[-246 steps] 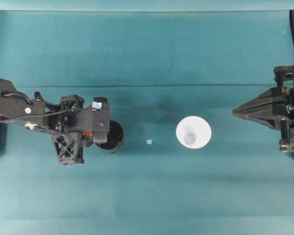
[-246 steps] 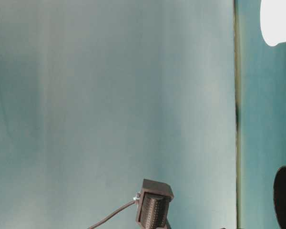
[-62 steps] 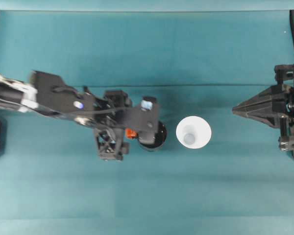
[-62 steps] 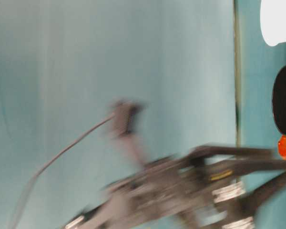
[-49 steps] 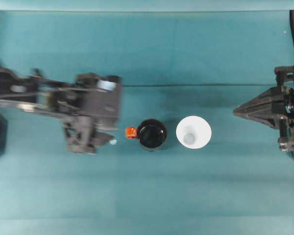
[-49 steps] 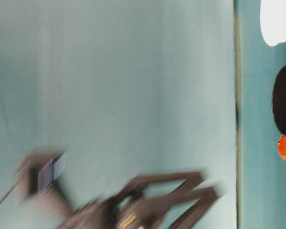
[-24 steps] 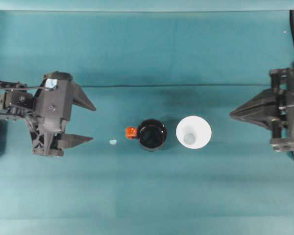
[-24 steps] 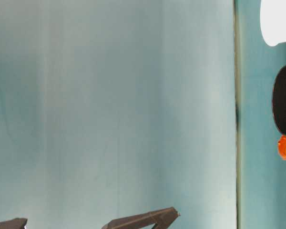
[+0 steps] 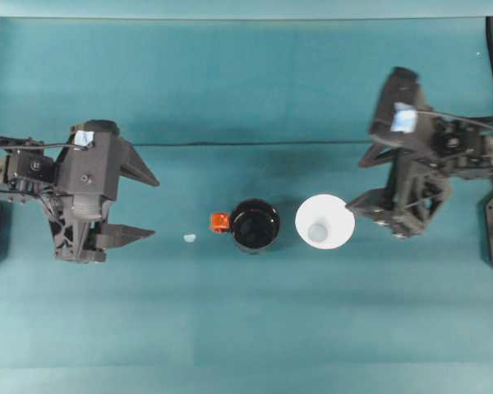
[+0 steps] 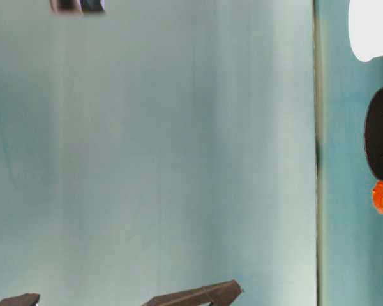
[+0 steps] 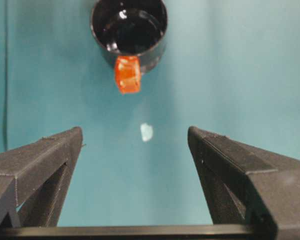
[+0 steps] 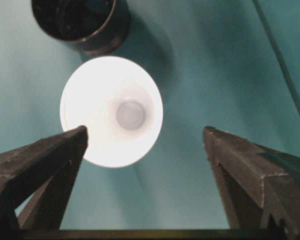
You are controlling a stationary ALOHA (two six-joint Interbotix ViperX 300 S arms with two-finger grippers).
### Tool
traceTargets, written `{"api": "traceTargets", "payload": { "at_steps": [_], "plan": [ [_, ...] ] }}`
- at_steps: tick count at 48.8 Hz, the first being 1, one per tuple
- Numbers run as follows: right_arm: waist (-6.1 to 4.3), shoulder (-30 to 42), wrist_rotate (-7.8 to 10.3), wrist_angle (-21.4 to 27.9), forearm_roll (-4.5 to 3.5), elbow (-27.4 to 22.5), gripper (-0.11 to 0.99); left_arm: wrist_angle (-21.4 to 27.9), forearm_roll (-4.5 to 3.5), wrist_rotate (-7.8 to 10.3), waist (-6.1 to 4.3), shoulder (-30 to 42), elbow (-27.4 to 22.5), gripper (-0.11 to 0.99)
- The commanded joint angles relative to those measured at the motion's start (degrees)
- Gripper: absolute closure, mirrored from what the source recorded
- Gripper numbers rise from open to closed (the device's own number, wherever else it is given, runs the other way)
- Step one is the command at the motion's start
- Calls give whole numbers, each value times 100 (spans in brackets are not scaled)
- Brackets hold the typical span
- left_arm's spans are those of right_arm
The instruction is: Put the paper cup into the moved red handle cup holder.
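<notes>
Covering the table: teal cloth.

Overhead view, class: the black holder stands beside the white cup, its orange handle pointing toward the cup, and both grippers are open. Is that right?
One thing is wrong. The handle points away from the cup, toward the left gripper, as the overhead view shows. The rest holds: the holder stands beside the cup, and the left gripper and right gripper are open.

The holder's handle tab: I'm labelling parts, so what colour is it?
Orange-red, on the black red handle cup holder; the left wrist view shows the tab best.
</notes>
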Motion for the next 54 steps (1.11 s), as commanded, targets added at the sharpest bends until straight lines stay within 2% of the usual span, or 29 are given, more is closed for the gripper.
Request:
{"api": "traceTargets", "payload": {
  "at_steps": [1, 3, 18, 54],
  "plan": [
    [-9, 158, 53, 0, 0, -237, -7, -26, 9, -18, -9, -88, -44, -6],
    [-18, 237, 53, 0, 0, -272, -10, -26, 9, -18, -9, -97, -35, -6],
    [-18, 844, 35, 193, 0, -378, -9, -26, 9, -26, 0, -105, 9, -6],
    [0, 2101, 18, 105, 0, -615, -9, -53, 9, -26, 9, -62, 62, -6]
  ]
}}
